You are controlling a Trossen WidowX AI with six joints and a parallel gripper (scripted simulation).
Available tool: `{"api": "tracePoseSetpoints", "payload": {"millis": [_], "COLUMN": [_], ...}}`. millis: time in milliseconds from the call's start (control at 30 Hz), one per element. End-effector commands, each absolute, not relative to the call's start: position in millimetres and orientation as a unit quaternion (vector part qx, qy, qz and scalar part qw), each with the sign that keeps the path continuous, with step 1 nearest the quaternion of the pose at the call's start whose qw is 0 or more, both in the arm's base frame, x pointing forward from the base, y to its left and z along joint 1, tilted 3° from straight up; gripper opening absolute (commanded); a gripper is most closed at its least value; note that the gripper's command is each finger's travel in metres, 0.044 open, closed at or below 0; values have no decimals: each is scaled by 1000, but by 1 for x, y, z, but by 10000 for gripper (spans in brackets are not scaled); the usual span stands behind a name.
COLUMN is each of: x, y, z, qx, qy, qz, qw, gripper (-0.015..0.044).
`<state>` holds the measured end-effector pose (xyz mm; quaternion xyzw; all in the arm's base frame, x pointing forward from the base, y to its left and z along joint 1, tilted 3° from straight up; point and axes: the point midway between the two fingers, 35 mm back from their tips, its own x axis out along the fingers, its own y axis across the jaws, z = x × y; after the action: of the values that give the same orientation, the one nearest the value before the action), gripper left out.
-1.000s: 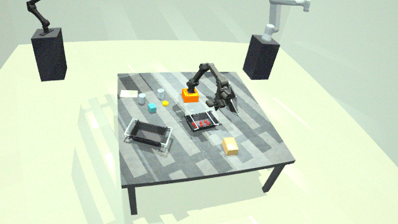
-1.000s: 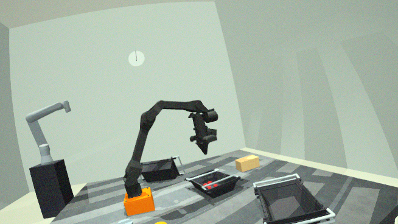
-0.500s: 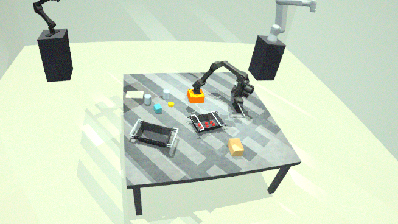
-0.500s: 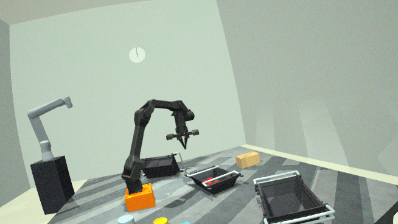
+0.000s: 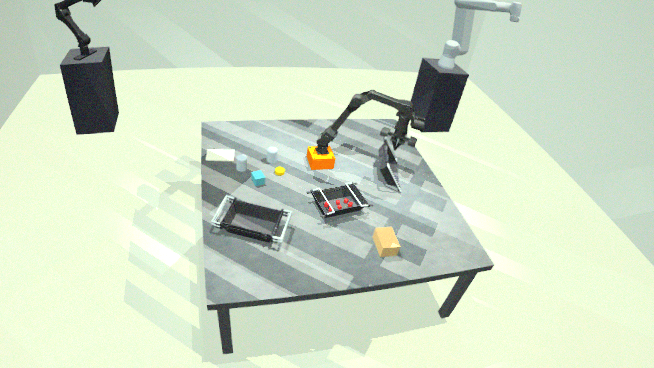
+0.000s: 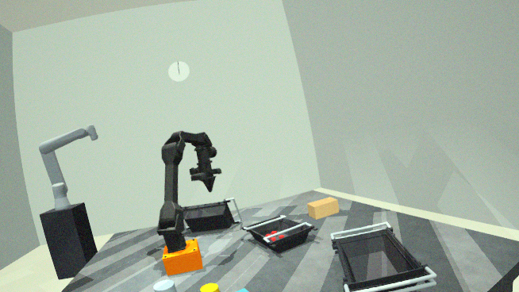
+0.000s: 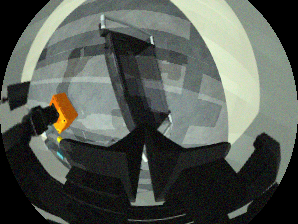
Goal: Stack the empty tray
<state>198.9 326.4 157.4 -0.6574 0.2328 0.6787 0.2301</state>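
Note:
The loaded tray (image 5: 347, 209) (image 6: 294, 241) stands upright with red blocks (image 5: 338, 202) (image 6: 282, 236) inside. Its two white wire bars, one (image 5: 325, 200) (image 6: 288, 232) and the other (image 5: 357, 195) (image 6: 265, 223), lie across its top. An empty black tray (image 5: 391, 176) (image 6: 208, 218) (image 7: 137, 75) is tipped on its side, beyond the loaded one from the arm's left-hand clutter; a wire bar (image 6: 236, 210) (image 7: 127, 27) sticks out at one end. My gripper (image 6: 210, 190) (image 7: 144, 127) is shut and empty, above and close to the tipped tray. In the top view its fingertips are hard to make out.
A larger-looking empty tray (image 5: 250, 232) (image 6: 346, 263) stands flat with bars outward. A tan block (image 5: 386, 242) (image 6: 323, 208) lies near the loaded tray. A cyan cube (image 5: 258, 178), a yellow disc (image 5: 280, 171), two pale cylinders (image 5: 241, 163) (image 5: 272, 154) and a white plate (image 5: 220, 155) are farther left.

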Motion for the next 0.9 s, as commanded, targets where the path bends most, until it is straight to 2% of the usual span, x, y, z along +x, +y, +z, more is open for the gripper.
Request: {"api": "tracePoseSetpoints", "payload": {"millis": [0, 400, 867], "x": [157, 157, 157], "y": [343, 343, 347], "z": [170, 167, 116], "qx": [-684, -684, -684], "qy": [116, 116, 116], "qz": [708, 708, 708], "qw": [128, 128, 128], "gripper": [0, 0, 0]}}
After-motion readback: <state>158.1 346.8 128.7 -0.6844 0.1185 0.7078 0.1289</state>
